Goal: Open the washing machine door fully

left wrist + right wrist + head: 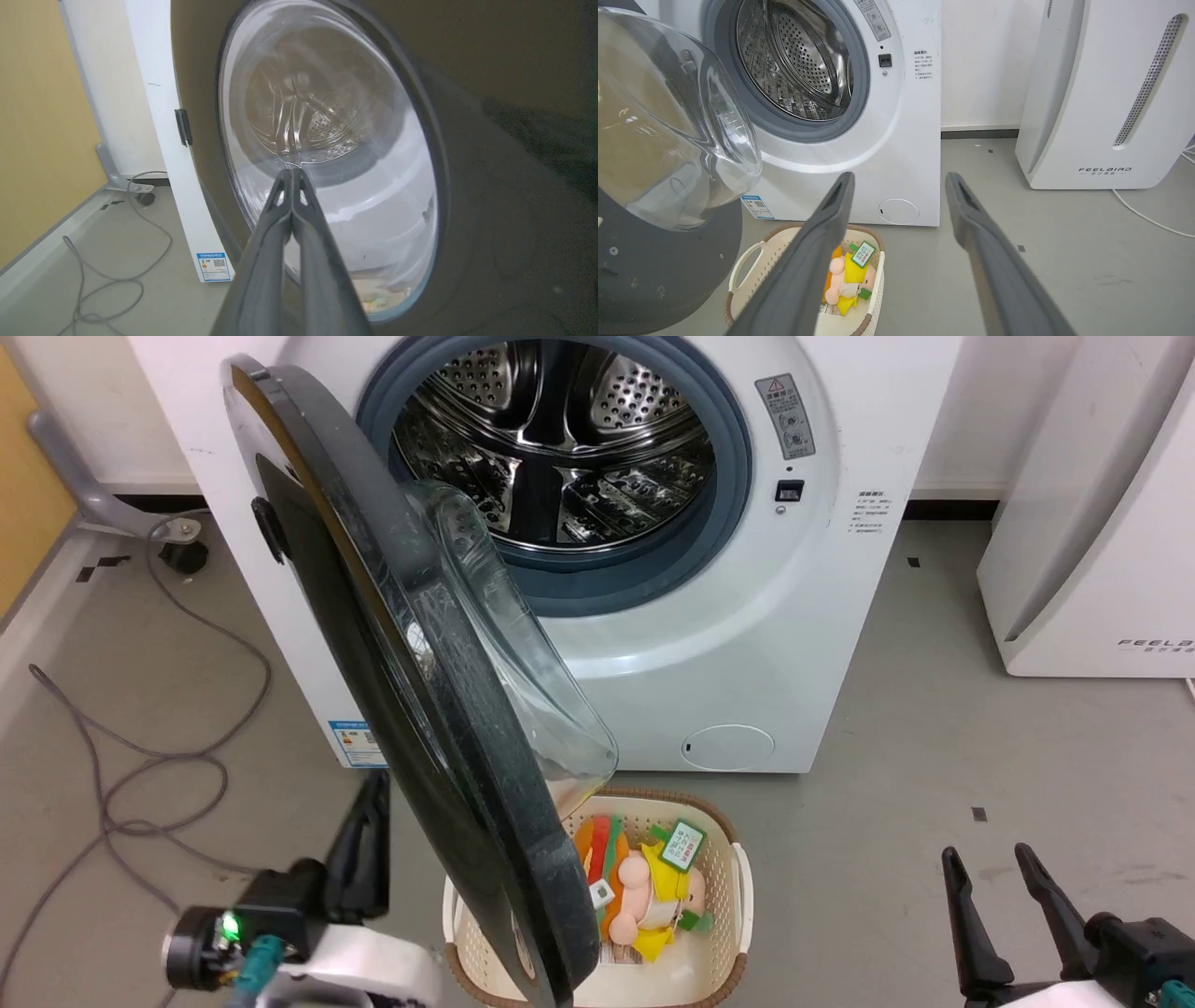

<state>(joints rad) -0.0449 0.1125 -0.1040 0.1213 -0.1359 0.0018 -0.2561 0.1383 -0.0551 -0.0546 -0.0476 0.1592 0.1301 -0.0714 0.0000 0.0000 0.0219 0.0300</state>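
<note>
**Left:** a grey cable (140, 775) is seen looped on the floor. The left gripper (377, 789) is raised from the lower left with its jaws pressed together on nothing. Its tips are just beside the outer face of the door (439, 737); contact cannot be told.

**Centre:** the door, a glossy black ring around a bulging clear glass bowl, is hinged at the left of the white washer (794, 616). It stands open, roughly edge-on in the head view, above the basket (739, 887). The perforated steel drum (560, 439), ringed in grey rubber, is exposed. The basket is cream, perforated and brown-rimmed, and a yellow-and-pink plush toy (653, 896) with a green tag is held in it.

**Right:** the right gripper (986, 852) is held low, jaws spread apart and holding nothing, well apart from the washer.
</note>
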